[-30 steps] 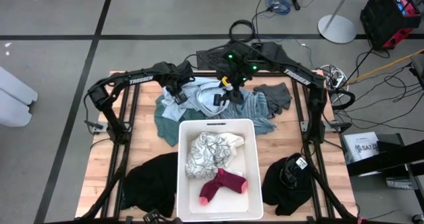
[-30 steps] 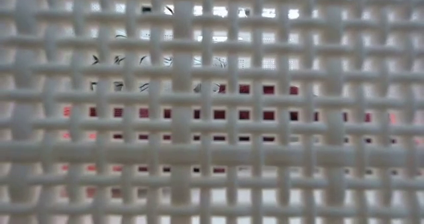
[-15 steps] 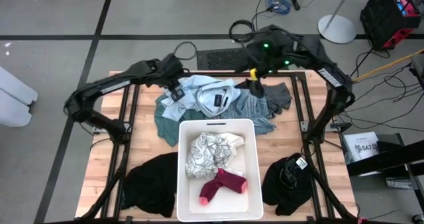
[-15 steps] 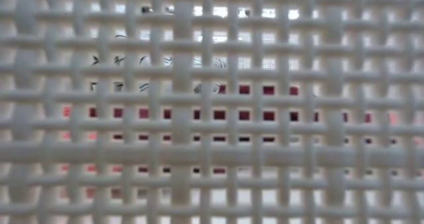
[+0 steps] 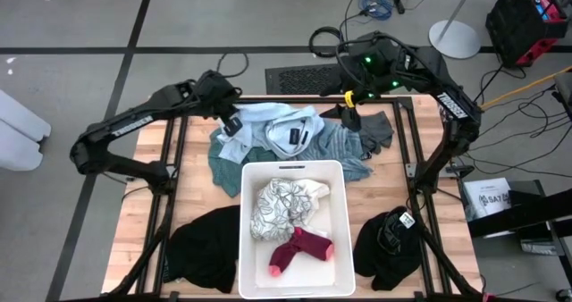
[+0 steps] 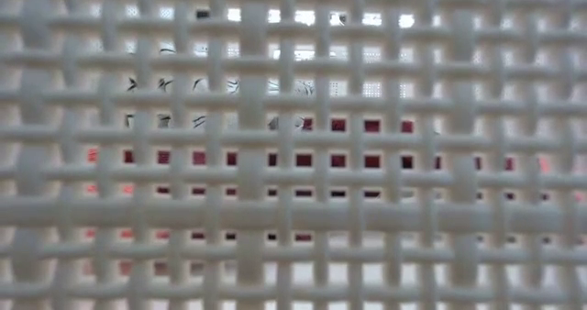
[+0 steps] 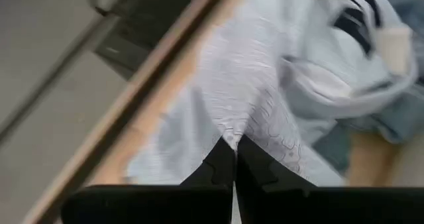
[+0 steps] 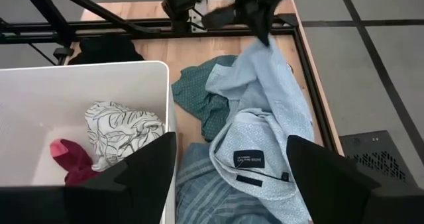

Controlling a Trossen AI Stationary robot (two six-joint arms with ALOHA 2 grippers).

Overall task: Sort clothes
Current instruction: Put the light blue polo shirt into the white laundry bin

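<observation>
Left gripper (image 5: pixel 233 123) had its jaws fully closed, pinching a fold of the light blue shirt (image 5: pixel 277 126) at that garment's left edge, near the far side of the table (image 5: pixel 143 172). Left wrist view confirmed it: both dark fingers (image 7: pixel 225 168) pressed together with the pale patterned fabric (image 7: pixel 265 85) caught right at the tips, cloth peaking up from that point. Right wrist view showed the same shirt (image 8: pixel 265 111) drawn up to a point under the left gripper (image 8: pixel 255 18), the rest of it draped over the pile with its dark collar label facing up.

Right gripper (image 5: pixel 349 114) had jaws spread wide, nothing between them, hovering above the far right part of the pile, close to the dark grey garment (image 5: pixel 375 128) and the blue-white striped piece (image 5: pixel 340 146). Not touching cloth as far as I could tell.

Teal garment (image 5: pixel 223 168) lay under the shirt, at the pile's left, just beyond the white bin (image 5: pixel 344 248). Bin held a white patterned garment (image 5: pixel 281 204) and the pink-magenta sock (image 5: pixel 299 248). One black garment (image 5: pixel 201 244) lay left of the bin, another black garment (image 5: pixel 389 244) right of it, both on the table's near side. Low view was blocked by the bin's lattice wall (image 6: pixel 293 209), with bits of pink showing through the holes.
</observation>
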